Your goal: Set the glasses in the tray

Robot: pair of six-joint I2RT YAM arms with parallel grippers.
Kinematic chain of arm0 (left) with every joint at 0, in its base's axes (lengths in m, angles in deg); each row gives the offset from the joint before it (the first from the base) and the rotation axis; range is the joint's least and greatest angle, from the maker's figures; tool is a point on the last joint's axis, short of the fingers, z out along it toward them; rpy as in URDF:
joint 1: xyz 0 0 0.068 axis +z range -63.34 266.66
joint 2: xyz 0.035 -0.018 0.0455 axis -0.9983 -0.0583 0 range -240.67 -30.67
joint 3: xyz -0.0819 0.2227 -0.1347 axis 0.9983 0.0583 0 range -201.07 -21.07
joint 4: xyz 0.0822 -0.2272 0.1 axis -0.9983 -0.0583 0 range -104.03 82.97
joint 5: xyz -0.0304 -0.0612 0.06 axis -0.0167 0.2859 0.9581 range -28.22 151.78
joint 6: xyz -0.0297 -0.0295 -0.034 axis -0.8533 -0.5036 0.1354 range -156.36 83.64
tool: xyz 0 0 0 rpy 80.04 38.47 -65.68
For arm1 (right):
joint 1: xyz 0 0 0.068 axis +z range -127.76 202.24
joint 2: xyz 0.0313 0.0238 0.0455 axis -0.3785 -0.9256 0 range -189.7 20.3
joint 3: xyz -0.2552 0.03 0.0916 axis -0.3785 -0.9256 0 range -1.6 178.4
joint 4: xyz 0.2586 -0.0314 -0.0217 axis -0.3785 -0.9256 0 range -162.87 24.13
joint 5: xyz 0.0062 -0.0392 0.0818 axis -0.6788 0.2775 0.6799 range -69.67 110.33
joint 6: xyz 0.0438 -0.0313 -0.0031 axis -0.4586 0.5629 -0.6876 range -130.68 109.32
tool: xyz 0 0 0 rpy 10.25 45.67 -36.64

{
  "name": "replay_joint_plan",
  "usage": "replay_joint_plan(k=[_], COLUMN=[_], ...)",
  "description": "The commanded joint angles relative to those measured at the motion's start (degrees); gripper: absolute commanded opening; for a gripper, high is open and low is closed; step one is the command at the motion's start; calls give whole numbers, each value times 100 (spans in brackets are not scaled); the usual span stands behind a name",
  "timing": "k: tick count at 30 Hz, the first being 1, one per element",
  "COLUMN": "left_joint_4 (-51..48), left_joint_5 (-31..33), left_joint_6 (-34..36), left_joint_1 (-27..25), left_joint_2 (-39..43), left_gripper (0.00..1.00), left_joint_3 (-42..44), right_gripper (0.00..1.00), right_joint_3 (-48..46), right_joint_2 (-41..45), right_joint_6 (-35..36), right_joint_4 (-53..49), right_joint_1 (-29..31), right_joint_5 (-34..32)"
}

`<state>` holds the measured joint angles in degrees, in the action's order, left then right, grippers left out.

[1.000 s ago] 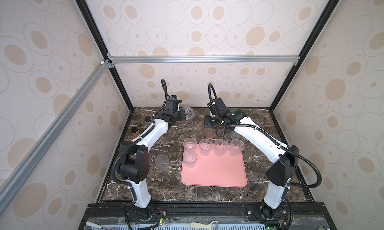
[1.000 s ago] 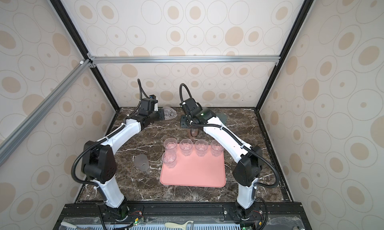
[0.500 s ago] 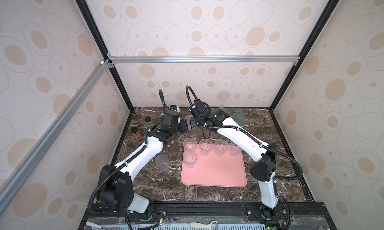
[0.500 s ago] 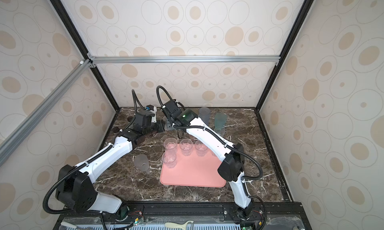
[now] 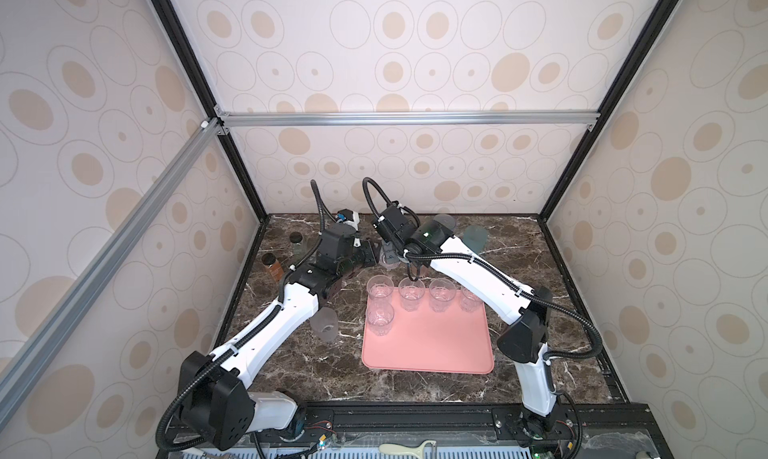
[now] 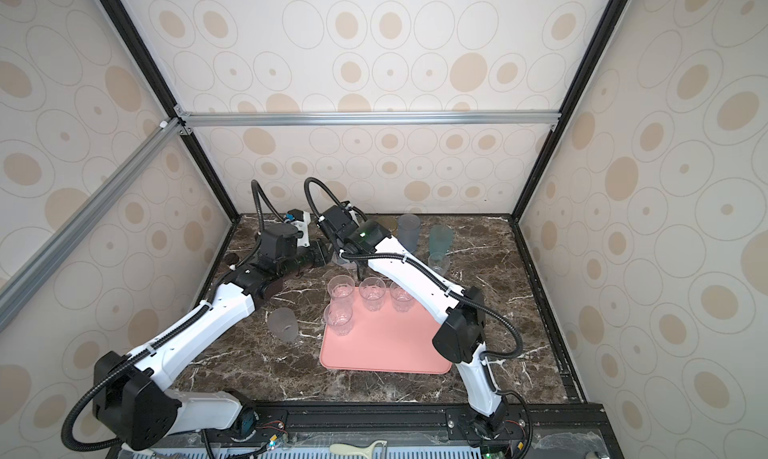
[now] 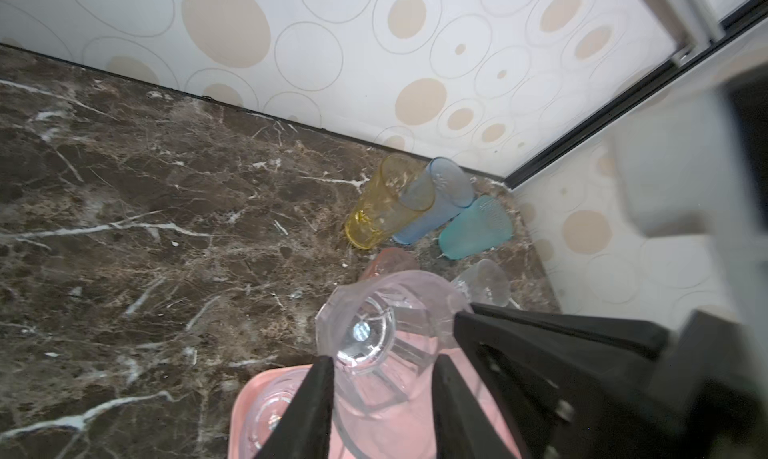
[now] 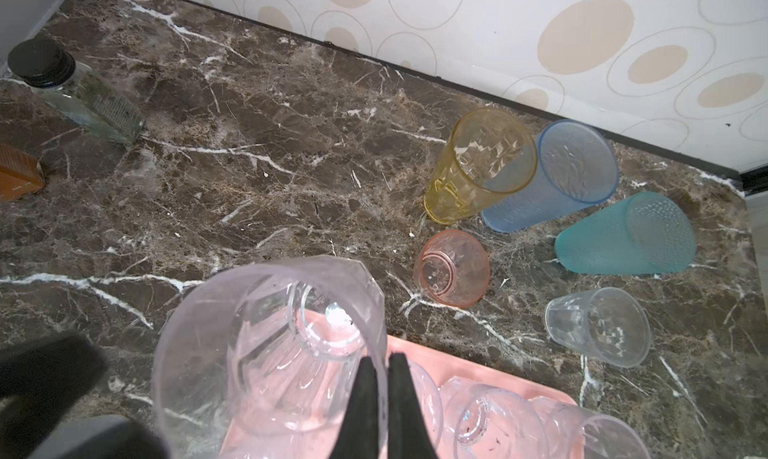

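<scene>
A clear ribbed glass (image 8: 266,344) hangs just behind the far left corner of the salmon-pink tray (image 5: 428,344). My right gripper (image 8: 384,359) is shut on its rim wall, one finger inside and one outside. My left gripper (image 7: 382,394) is open, its fingers standing either side of the same glass (image 7: 374,353). In both top views the two grippers meet there: left gripper (image 5: 371,255), right gripper (image 5: 390,254). Several clear glasses (image 5: 411,295) stand in the tray along its far edge. A frosted glass (image 5: 324,324) stands on the table left of the tray.
Amber (image 8: 482,166), blue (image 8: 557,178), teal (image 8: 627,236), pink (image 8: 453,270) and clear (image 8: 598,324) tumblers cluster near the back wall behind the tray. Two black-capped bottles (image 5: 296,241) (image 5: 272,266) stand at the far left edge. The right arm reaches over the tray's far right part.
The left gripper carried the glass from the back wall toward the tray's far left corner. The right gripper crossed over and shut on its rim. The left jaws have opened.
</scene>
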<state>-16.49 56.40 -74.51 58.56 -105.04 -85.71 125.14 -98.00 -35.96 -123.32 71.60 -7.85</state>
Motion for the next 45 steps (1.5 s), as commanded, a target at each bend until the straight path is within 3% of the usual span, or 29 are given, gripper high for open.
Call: replay_joint_plan(k=[1, 5, 10, 16, 19, 24, 29, 45], left_joint_4=[-207, -371, -273, -3, 102, 125, 182, 250], left_joint_5=[-18, 310, 442, 252, 162, 125, 152, 153], left_joint_6=[59, 445, 895, 828, 742, 742, 764, 827], left_joint_1=[-47, -23, 195, 463, 498, 524, 559, 612], left_joint_2=[411, 573, 478, 412, 391, 354, 344, 261], left_gripper=[44, 50, 53, 53, 53, 53, 53, 53], left_joint_3=[-181, -273, -204, 240, 431, 599, 748, 853], right_gripper=[0, 0, 0, 0, 0, 0, 0, 0], right_joint_3=[68, -301, -1591, -3387, -4158, -4679, -5455, -5194], right_joint_2=[88, 465, 1494, 2617, 2862, 2740, 2739, 1974], right_joint_6=[-157, -243, -624, -1347, -1646, -1811, -1915, -1744], right_joint_4=[-171, -339, -539, -453, -155, 367, 1465, 1648], right_joint_1=[-167, -345, -735, -701, -587, -375, -199, -192], right_joint_5=[2, 343, 1923, 2946, 2870, 2630, 2236, 1797])
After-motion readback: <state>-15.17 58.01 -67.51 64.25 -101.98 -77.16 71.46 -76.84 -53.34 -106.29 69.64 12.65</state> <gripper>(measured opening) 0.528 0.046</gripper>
